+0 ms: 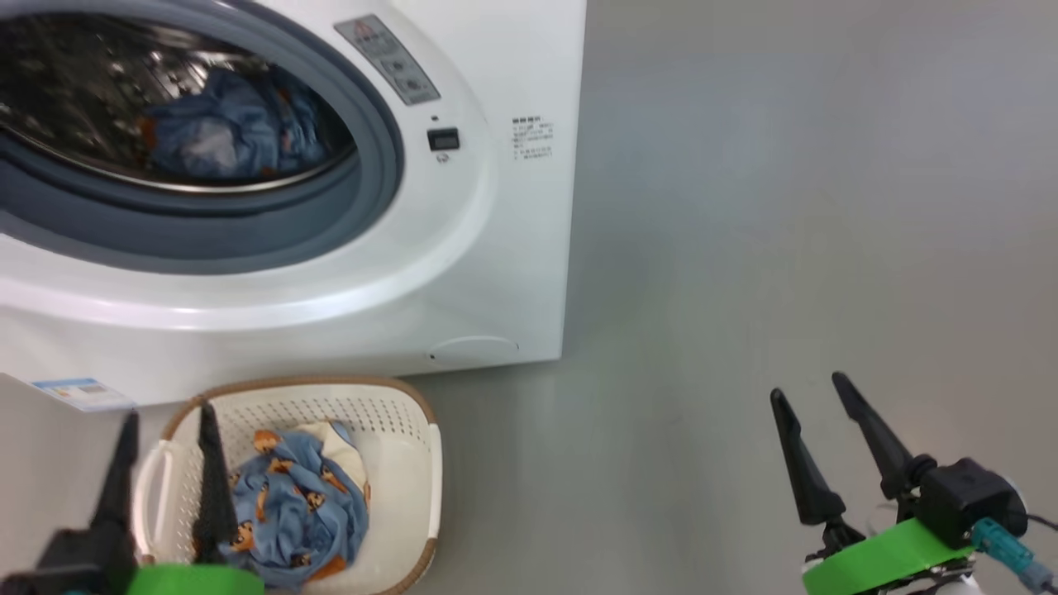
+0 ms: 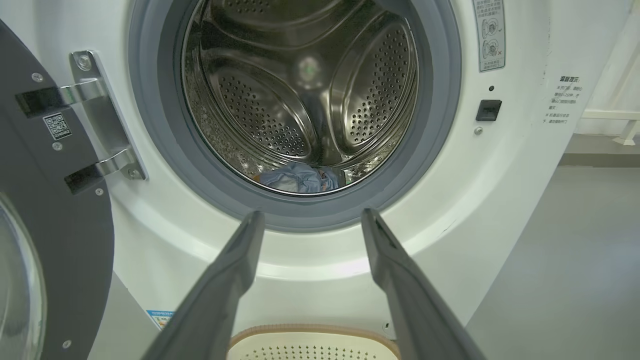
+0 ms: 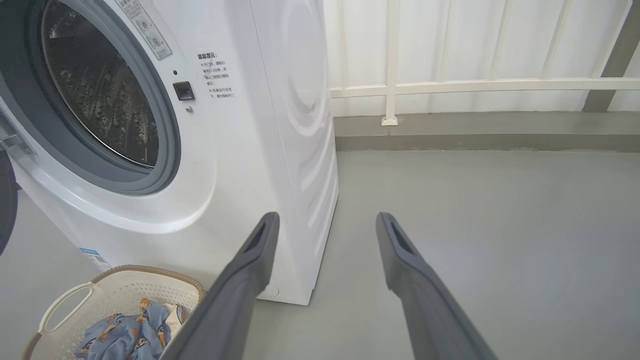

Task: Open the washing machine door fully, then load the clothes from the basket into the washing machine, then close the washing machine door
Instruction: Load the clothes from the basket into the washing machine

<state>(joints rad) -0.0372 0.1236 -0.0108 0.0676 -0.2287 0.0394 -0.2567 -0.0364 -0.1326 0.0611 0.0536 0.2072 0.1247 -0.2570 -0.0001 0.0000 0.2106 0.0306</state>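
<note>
The white washing machine [image 1: 512, 248] stands with its door [image 2: 55, 240] swung open to the left on its hinge. Blue clothes [image 1: 235, 132] lie low in the steel drum [image 2: 300, 100]. In front of the machine sits the cream basket [image 1: 409, 487] with more blue printed clothes [image 1: 293, 504] inside. My left gripper [image 1: 165, 417] hovers open over the basket's left side, its fingers empty and pointing toward the drum. My right gripper [image 1: 814, 388] hangs open and empty over the bare floor, well to the right of the machine.
Grey floor [image 1: 785, 207] stretches to the right of the machine. A white railing [image 3: 475, 85] and a low kerb run along the back wall. The open door [image 3: 6, 210] juts out at the machine's left.
</note>
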